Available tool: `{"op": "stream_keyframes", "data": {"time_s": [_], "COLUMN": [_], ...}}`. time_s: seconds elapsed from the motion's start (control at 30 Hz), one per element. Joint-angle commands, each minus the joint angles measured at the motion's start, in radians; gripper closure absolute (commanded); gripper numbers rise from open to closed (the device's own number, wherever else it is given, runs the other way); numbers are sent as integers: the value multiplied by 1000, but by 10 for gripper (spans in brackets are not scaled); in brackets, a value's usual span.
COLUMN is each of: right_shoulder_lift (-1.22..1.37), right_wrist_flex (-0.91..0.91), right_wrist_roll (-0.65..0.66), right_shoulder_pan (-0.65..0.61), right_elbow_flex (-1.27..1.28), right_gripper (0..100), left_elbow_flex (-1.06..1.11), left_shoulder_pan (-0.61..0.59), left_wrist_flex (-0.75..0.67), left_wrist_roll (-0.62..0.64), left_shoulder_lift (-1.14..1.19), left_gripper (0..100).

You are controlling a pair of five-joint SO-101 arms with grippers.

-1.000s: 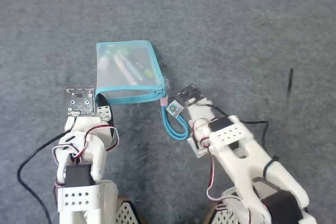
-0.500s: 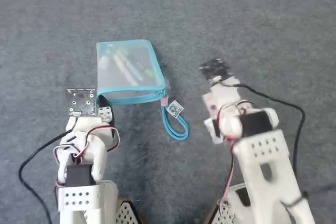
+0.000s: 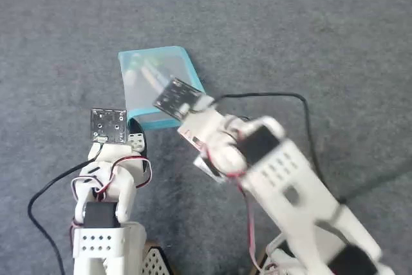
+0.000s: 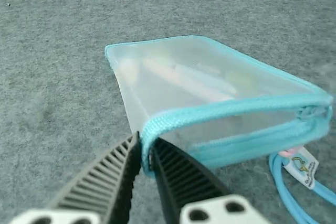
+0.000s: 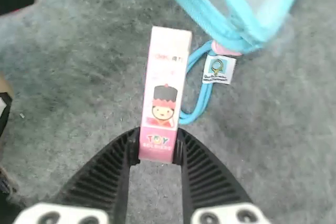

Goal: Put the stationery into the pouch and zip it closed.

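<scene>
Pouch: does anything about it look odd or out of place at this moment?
No. The pouch looks open along its near edge, and the right gripper holds a pink box outside it. The left gripper pinches the pouch's corner.

Pouch (image 4: 178, 85) clear, teal trim; box (image 5: 164, 95) pink, soldier picture.

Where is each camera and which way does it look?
High view: above the table, looking down on left arm, right arm and pouch.
Left wrist view: on the left arm, looking along the left gripper, shut on the pouch's corner.
Right wrist view: on the right arm, looking down past the right gripper holding a pink box.
Both wrist views show the pouch's white tag.
</scene>
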Motion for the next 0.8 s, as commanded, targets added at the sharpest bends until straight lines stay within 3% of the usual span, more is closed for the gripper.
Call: {"op": "stream_keyframes", "data": {"time_s": [0.0,0.27,0.77], "right_shoulder_lift": [179,429,886], "right_wrist_flex": [-56,-41,236], "right_wrist_roll": [-37,-48,-51], "right_shoulder_pan": [-8,-7,31], "right_elbow_flex": [-149,-377,-1056], "right_gripper": [991,991,985], "left_elbow_flex": [-16,-15,13], "left_shoulder_pan": [6,6,78], "left_wrist_flex": [-35,-35,-20], "left_wrist_roll": [-14,-14,-63], "left_shoulder_lift": [-20,-20,-20], "left_gripper": [989,989,989]}}
